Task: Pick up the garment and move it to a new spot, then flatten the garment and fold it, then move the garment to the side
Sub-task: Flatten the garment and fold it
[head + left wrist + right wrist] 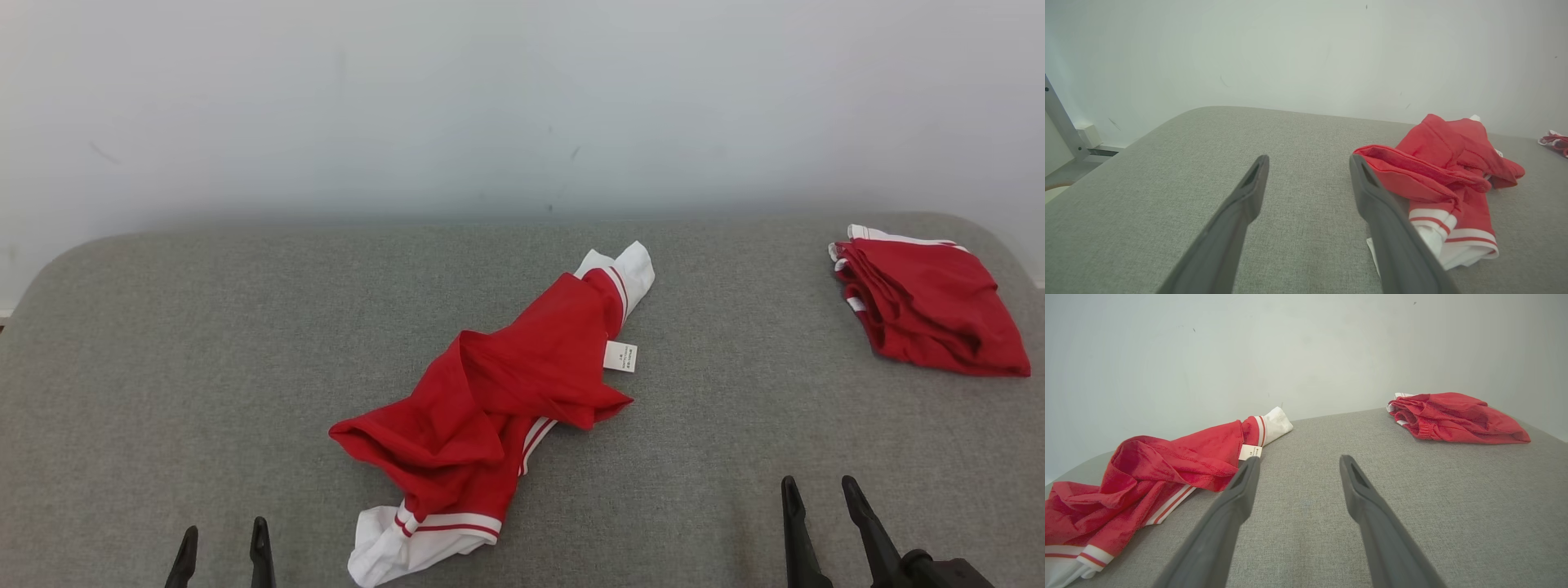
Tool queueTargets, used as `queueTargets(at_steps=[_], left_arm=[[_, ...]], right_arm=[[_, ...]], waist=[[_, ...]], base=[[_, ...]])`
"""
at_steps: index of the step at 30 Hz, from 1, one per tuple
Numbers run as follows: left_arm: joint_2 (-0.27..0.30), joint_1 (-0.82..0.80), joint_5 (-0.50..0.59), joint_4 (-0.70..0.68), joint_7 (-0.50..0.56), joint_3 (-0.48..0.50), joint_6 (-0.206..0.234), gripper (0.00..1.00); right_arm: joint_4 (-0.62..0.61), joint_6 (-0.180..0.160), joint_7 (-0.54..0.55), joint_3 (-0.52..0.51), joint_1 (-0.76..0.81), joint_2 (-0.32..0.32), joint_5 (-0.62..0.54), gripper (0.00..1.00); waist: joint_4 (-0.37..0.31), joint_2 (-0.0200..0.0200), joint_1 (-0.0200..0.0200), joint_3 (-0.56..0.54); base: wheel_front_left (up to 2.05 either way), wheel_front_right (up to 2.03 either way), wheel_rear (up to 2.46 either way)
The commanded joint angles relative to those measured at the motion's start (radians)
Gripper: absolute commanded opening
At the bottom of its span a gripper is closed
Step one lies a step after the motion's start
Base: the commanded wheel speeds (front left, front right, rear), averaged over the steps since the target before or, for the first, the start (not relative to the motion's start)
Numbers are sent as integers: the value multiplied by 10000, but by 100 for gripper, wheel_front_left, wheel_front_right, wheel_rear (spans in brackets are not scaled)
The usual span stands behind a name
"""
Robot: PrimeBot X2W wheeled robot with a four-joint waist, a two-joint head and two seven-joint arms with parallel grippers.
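Note:
A crumpled red garment [498,392] with white, red-striped cuffs and a white label lies bunched in the middle of the grey surface [163,343]; it also shows in the left wrist view [1437,171] and the right wrist view [1167,465]. My left gripper [223,535] stands open at the lower left, apart from the cloth, with nothing between its fingers [1249,192]. My right gripper [816,488] stands open at the lower right, empty as well, its fingers [1355,486] to the right of the garment.
A second red garment [927,302], folded into a pile, lies at the far right of the surface near the wall [522,98]; it appears in the right wrist view [1453,416] too. The surface's rounded left edge and a metal frame [1061,118] lie beyond it.

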Motion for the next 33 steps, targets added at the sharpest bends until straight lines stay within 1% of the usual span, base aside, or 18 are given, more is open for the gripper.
queueTargets(at_steps=[1, 33], left_arm=[[-17, 140, 44, 20, -25, -29, 8, 100], [-18, 142, 37, -14, -25, -97, 162, 100]], right_arm=[[-22, -19, -20, -4, 17, -3, 58, 100], [14, -19, -20, 64, 5, -3, 18, 100]], waist=[[-6, 0, 0, -3], [-14, 0, 0, 153]], base=[[0, 0, 0], [0, 0, 0]])
